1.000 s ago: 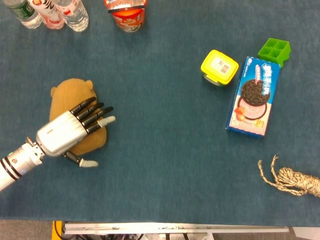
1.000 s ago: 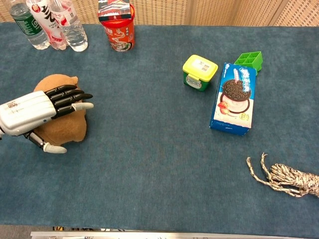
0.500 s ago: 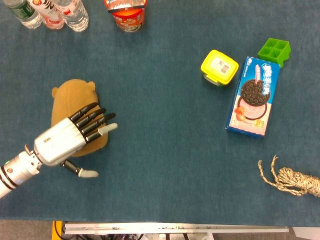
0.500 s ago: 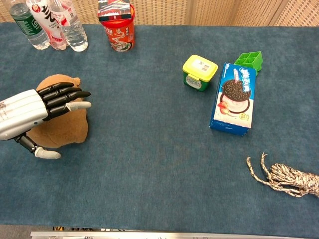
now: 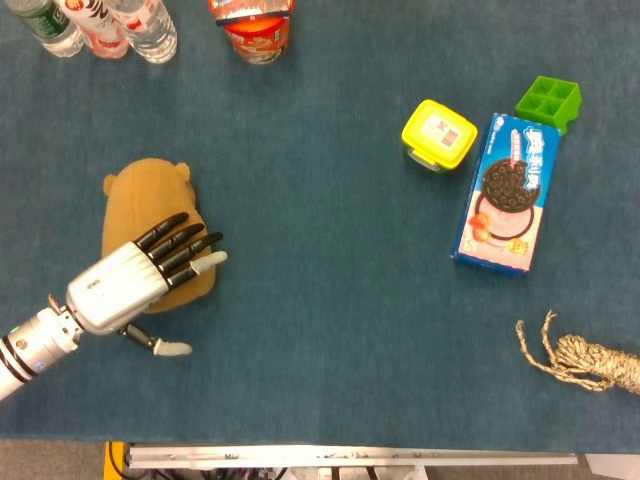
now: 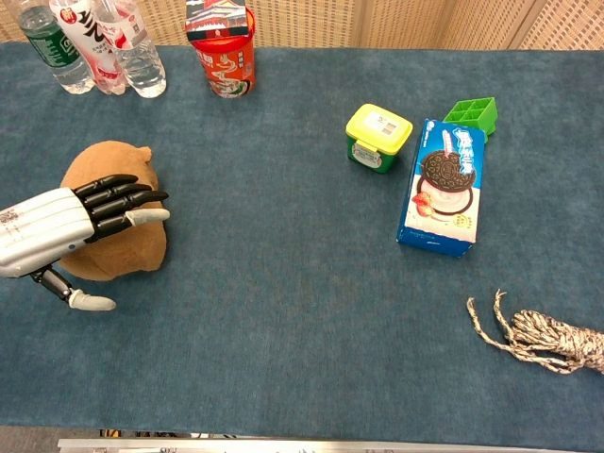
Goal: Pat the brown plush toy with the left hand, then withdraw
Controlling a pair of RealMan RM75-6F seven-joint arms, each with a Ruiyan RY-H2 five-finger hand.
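The brown plush toy lies flat on the blue counter at the left of the frame, a little above mid-height, its rounded head toward the upper edge. The left robot hand reaches in from the lower left with the palm down and the fingers stretched out side by side over the toy's lower half, the thumb off to the near side; it grips nothing, which fits a pat, where the flat of the hand meets the soft body. Whether the fingers press the plush or hover just above it cannot be told from either view. The right robot hand is out of sight. The biscuit box and yellow container sit close together at the upper right.
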